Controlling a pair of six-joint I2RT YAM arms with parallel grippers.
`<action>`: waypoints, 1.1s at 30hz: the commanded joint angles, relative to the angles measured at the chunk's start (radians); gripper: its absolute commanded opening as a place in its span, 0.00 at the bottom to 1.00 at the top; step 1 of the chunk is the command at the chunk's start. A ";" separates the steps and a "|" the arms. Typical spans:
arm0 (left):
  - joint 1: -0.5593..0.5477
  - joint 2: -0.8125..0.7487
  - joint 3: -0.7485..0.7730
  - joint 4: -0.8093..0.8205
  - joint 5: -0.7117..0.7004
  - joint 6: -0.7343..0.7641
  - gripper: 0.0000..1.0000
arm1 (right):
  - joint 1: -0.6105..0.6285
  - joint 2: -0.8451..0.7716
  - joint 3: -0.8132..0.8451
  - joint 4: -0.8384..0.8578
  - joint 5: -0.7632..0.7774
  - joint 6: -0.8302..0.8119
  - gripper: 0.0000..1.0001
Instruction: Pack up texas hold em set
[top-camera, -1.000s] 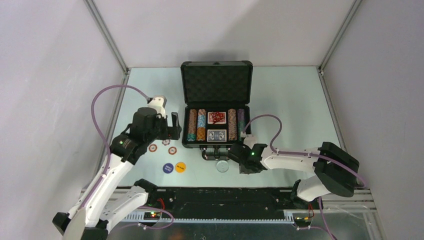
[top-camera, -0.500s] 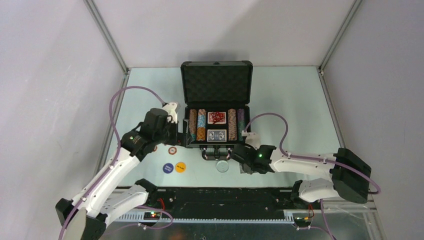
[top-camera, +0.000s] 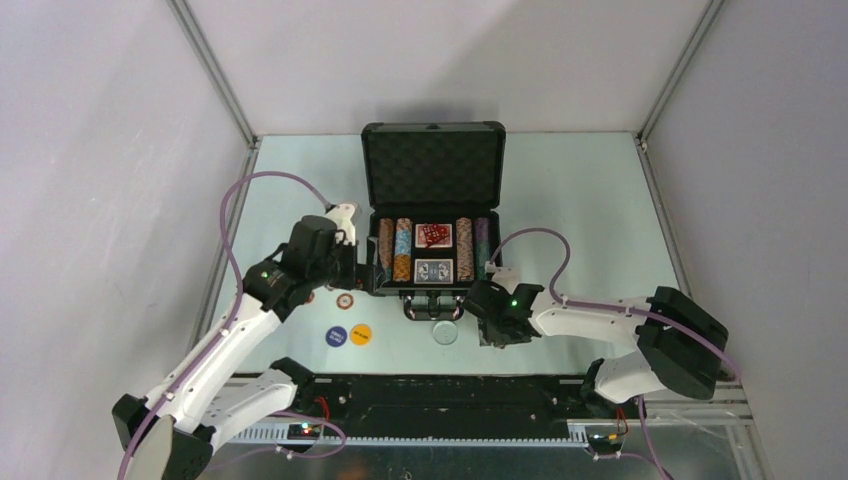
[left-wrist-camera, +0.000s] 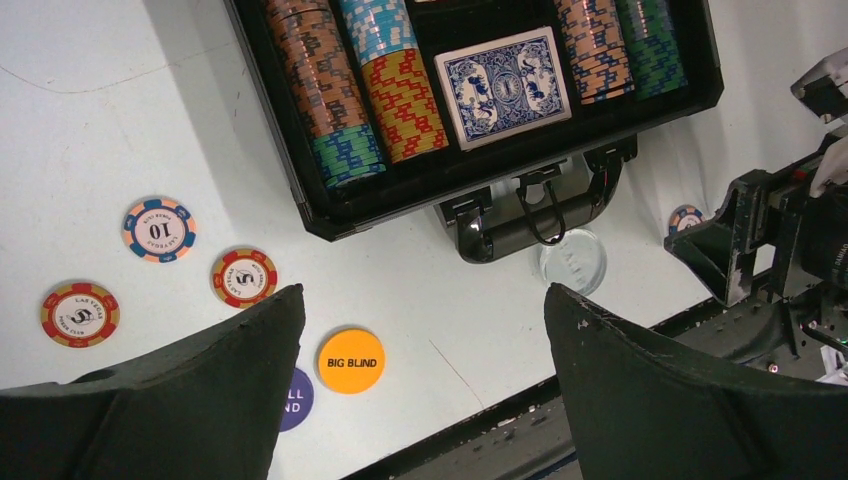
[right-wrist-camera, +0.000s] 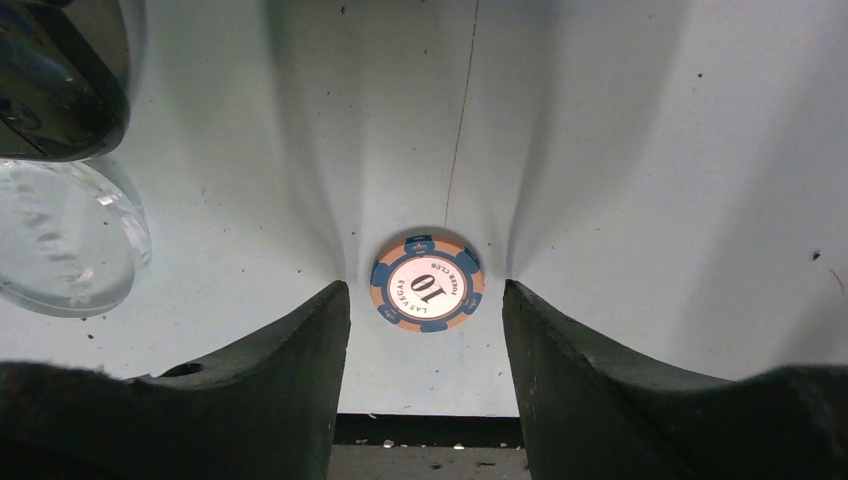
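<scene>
Hovering over the table (left-wrist-camera: 100, 110) off the left front corner of the case (top-camera: 432, 165), the left gripper (left-wrist-camera: 422, 300) is standing wide open, holding nothing. The case is sitting open mid-table with its lid upright. Chip rows (left-wrist-camera: 400, 90) are lying in it on either side of a blue deck (left-wrist-camera: 508, 87), with red dice (top-camera: 433, 235) behind the deck. Left of the case, loose on the table, a blue-edged chip (left-wrist-camera: 159, 229) is reading "10" and two red-edged chips (left-wrist-camera: 244, 277) are reading "5". An orange button (left-wrist-camera: 351, 361) is showing "BIG BLIND". The purple button (left-wrist-camera: 295, 398) beside it is half hidden, its wording cut off. A clear disc (left-wrist-camera: 573, 262) is lying just before the handle (left-wrist-camera: 520, 228). The right gripper (right-wrist-camera: 425, 292) is straddling, fingers apart and gripping nothing, another chip (right-wrist-camera: 427, 284) lying flat, lettered "10", "LAS VEGAS", "POKER CLUB".
</scene>
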 joint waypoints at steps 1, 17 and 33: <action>-0.006 -0.001 -0.009 0.030 0.015 -0.017 0.94 | 0.000 0.028 -0.004 0.011 -0.012 0.001 0.60; -0.020 0.031 -0.019 0.044 0.063 -0.033 0.92 | 0.025 0.030 -0.030 0.017 -0.014 0.027 0.42; -0.053 0.058 -0.034 0.065 0.082 -0.058 0.91 | 0.062 -0.053 0.019 0.024 0.027 -0.042 0.47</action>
